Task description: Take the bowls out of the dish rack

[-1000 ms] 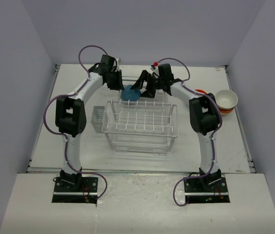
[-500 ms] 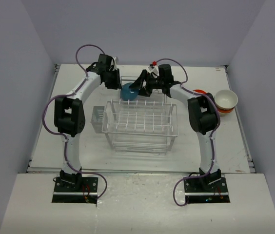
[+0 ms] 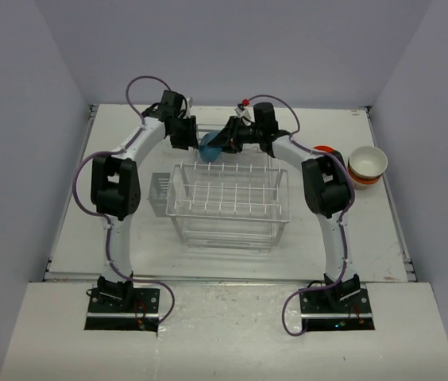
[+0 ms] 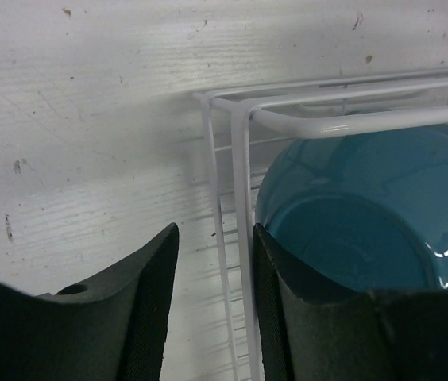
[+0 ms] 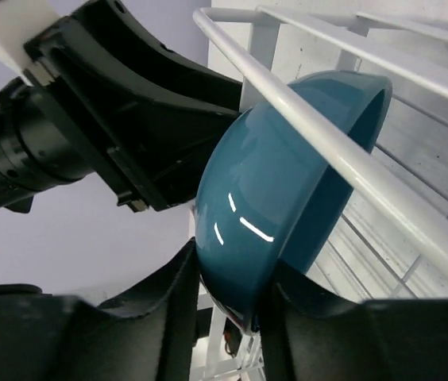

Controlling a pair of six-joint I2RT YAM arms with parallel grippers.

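At rack [image 3: 228, 190] far edge: glossy teal bowl [image 5: 272, 182] tilted, pinched by right gripper [image 5: 232, 295]; left gripper [image 4: 214, 238] parted

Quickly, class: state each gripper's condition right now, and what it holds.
Left gripper: open, jaws either side of a dish rack wire, holding nothing.
Right gripper: closed on the blue bowl.

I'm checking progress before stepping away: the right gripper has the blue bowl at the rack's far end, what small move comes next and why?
Probably stand the blue bowl upright in the rack and let go. The right gripper pinches its rim, but the top rail of the dish rack crosses in front of it, so it likely must set the tilted bowl straight before taking it out.
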